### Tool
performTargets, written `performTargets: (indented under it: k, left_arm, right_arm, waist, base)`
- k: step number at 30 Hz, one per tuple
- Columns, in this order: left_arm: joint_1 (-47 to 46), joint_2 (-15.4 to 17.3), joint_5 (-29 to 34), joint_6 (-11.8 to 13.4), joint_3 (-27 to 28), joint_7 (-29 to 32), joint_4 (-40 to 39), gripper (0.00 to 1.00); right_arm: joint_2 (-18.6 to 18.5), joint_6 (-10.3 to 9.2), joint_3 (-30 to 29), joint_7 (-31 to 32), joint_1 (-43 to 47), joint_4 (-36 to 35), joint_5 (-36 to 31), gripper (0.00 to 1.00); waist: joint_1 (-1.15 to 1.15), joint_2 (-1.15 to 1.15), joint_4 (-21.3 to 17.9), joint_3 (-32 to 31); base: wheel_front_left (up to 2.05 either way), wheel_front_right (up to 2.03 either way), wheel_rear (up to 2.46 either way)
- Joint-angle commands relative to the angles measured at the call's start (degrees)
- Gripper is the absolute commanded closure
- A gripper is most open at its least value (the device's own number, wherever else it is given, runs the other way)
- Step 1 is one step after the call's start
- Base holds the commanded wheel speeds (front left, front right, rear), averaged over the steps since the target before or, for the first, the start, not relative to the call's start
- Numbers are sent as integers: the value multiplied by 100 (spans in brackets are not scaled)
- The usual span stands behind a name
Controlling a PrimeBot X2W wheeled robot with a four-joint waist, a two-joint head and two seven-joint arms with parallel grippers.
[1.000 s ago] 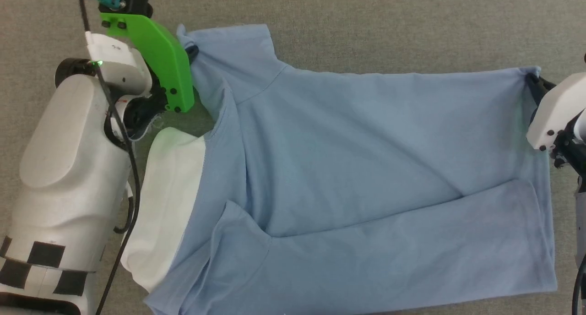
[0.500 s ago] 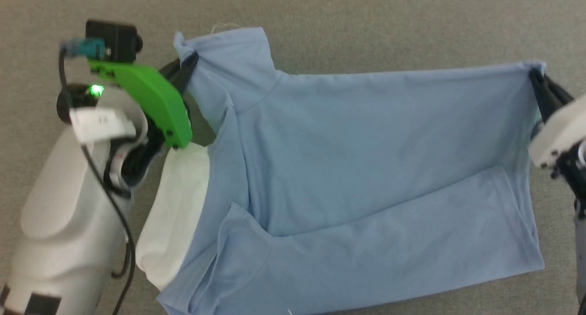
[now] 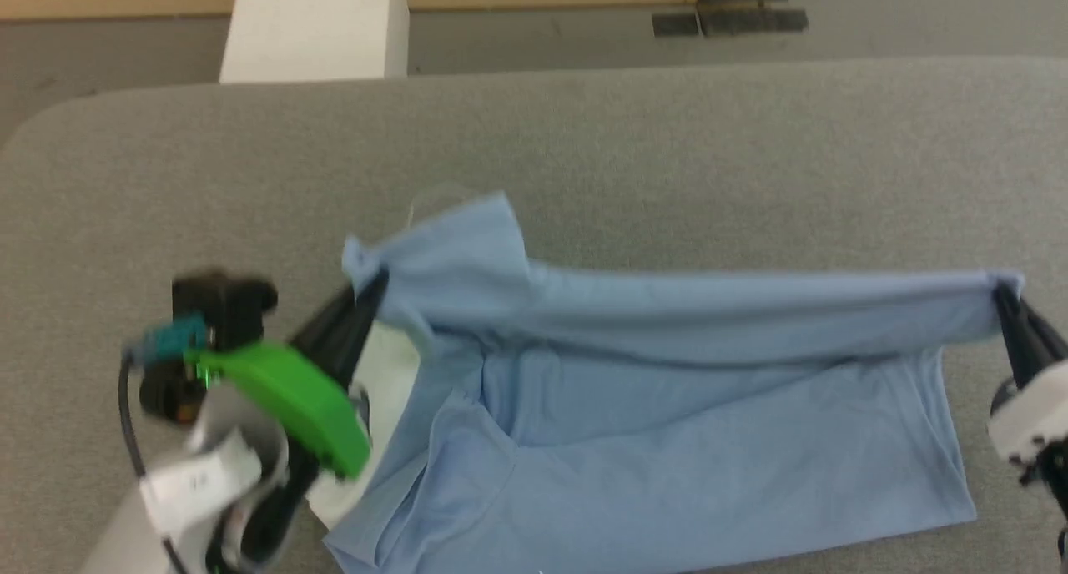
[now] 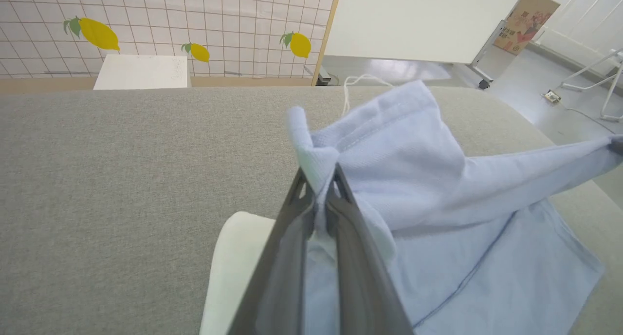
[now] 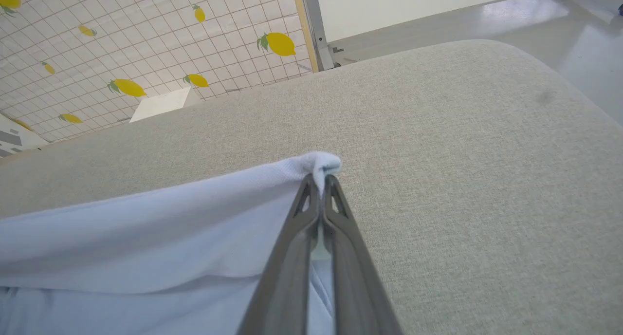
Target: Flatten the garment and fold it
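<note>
**Polo shirt held at two corners, upper edge raised above table**

Subject: the light blue polo shirt (image 3: 667, 440) lies on the grey fabric-covered table (image 3: 584, 132), near the robot's side of it. Its far edge is lifted off the surface and drawn into a nearly straight line between the two grippers. The rest hangs down from that line and rests on the table in loose folds.

Left gripper (image 4: 319, 174): fingers closed together on a bunched corner of the shirt beside a short sleeve (image 3: 467, 240), which juts beyond the grip. A small tuft of cloth pokes out past the fingertips. A green bracket (image 3: 292, 399) sits on this wrist.

Right gripper (image 5: 319, 181): fingers pressed together on the opposite corner of the shirt, with a nub of cloth showing at the tips.

A white patch (image 3: 388, 374) shows beside the shirt's left edge; what it is cannot be told.

Surroundings: a tiled wall with a lemon pattern (image 4: 97, 33) stands beyond the table.
</note>
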Motion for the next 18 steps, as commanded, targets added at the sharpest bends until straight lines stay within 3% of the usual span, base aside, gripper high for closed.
performTargets:
  k: [1,10,18]
  left_arm:
    - [338,42,-108,110,49,-44,-160,100]
    - [1715,262,-446,417,90,190,-865,100]
    - [2234,252,-849,549,-32,582,-700,100]
  right_arm:
    - [72,-9,-66,28,221,-103,64,100]
    - [348,-9,-329,377,1287,-543,363,100]
    - [474,-9,-354,661,1584,-448,263,100]
  waist:
    - [0,0,89,-309]
    - [0,0,243,-417]
    - [0,0,304,-381]
  base:
    - [0,0,0]
    - [0,0,0]
    - [0,0,0]
